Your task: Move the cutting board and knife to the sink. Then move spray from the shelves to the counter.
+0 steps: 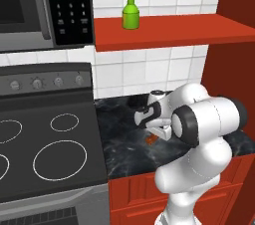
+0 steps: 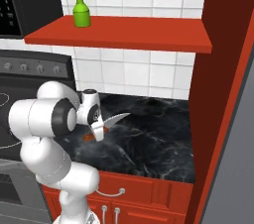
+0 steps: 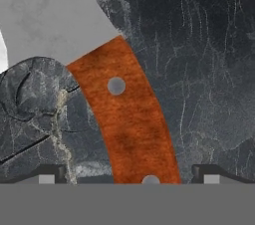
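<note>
Now: my gripper is wide open above the knife handle

Now I look along my gripper [image 3: 128, 178] in the hand view. Its two dark finger tips [image 3: 47, 175] stand far apart at the bottom of the frame, one at the lower left and one at the lower right, so the jaws are wide and hold nothing. Between them runs the reddish-brown handle of the knife [image 3: 127, 119], from the bottom centre up to the middle, with two small grey rivets in it. The grey blade fills the upper left of that frame. The tips do not touch the handle.

The knife lies on the counter [image 2: 154, 139], black with white veins. In the right base view its curved blade [image 2: 115, 118] sticks out to the right of my hand, near the centre left of the frame. In the left base view a small piece of the handle [image 1: 150, 140] shows under my wrist, just below the centre.

The spray [image 1: 131, 7] stands upright on the red shelves [image 1: 174, 30], at the top centre of the left base view and at the upper left of the right base view.
</note>
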Motion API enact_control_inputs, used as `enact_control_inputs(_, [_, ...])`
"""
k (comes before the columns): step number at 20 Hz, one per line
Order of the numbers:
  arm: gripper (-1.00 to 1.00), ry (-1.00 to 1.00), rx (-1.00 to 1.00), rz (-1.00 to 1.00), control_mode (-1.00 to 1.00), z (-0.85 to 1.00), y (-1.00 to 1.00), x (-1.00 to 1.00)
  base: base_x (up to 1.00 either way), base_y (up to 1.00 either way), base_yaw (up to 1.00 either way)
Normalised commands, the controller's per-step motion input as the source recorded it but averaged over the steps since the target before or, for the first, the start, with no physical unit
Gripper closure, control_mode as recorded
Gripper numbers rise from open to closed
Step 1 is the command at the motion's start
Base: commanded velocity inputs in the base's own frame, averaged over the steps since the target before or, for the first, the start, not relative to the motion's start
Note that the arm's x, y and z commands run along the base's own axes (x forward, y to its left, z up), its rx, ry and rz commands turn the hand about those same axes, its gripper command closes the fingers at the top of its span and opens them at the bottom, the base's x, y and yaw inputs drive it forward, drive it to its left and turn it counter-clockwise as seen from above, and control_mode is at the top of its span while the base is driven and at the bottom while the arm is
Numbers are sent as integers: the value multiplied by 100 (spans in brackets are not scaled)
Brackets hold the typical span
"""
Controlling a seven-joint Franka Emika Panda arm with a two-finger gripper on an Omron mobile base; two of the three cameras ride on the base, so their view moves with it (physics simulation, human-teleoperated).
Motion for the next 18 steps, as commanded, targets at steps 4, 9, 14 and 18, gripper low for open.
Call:
enact_control_inputs(4, [-100,0,0,-2,-100,-31,0,0,0,0,0])
enact_control_inputs(9, [-100,0,0,-1,-100,-36,0,-3,0,0,0])
enact_control_inputs(14, [100,-1,0,-1,-100,-35,0,-14,0,0,0])
enact_control_inputs(18, [100,-4,0,-2,-100,-33,0,-21,0,0,0])
